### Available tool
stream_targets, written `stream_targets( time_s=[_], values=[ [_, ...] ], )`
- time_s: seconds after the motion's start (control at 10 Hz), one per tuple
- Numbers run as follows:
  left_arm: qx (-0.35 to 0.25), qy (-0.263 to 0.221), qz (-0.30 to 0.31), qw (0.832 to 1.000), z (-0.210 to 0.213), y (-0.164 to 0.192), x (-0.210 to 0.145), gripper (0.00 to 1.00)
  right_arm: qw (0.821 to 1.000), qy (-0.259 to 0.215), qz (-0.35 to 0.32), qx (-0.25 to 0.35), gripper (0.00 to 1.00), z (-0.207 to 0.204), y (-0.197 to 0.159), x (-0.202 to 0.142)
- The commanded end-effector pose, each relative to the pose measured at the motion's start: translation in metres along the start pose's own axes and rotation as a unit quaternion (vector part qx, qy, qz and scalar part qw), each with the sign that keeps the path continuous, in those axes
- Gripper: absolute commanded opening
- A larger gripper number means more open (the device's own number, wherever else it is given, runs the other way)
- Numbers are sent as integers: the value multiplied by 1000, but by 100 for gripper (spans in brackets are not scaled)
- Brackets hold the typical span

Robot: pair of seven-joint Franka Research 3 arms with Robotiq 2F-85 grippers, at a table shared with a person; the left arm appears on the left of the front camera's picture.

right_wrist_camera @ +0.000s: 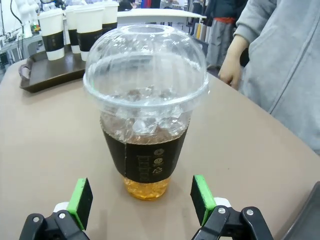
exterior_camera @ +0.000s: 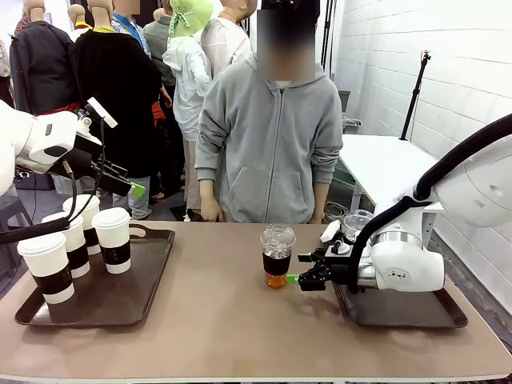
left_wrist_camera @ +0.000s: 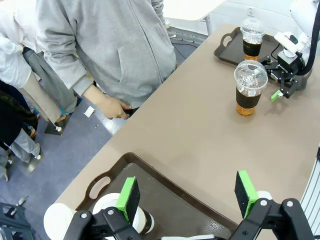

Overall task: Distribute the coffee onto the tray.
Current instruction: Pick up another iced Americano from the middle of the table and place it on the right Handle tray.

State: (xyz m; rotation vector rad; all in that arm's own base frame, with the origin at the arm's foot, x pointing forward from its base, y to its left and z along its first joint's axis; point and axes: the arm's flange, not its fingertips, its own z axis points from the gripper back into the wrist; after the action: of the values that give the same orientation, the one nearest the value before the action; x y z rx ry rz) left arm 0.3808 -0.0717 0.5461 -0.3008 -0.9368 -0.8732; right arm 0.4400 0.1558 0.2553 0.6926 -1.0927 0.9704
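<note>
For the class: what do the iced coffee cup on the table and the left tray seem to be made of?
Iced coffee cup: clear, glossy plastic, since ice and liquid show through; its sleeve looks like dark matte card. Left tray: dark brown, probably moulded plastic, with a slight sheen.

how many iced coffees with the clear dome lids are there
2. One iced coffee stands on the bare table near the middle, just in front of the open right gripper. The other iced coffee stands on the tray behind that gripper.

White rounded right arm [exterior_camera: 408, 264], black cable hose, black gripper [exterior_camera: 302, 274] with green pads; person [exterior_camera: 272, 144] wears a grey zip hoodie.
</note>
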Motion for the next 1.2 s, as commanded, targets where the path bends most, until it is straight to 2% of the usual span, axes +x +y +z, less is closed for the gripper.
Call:
stream_targets(
  time_s=[0.0,1.1],
  values=[
    [-2,-1,4,1000,-1,2,-2,100,1000,-10,1,-22,100,-13,-2,-2],
    [-2,-1,4,1000,-1,2,-2,100,1000,-29,-5,-4,100,-51,-12,3]
  ],
)
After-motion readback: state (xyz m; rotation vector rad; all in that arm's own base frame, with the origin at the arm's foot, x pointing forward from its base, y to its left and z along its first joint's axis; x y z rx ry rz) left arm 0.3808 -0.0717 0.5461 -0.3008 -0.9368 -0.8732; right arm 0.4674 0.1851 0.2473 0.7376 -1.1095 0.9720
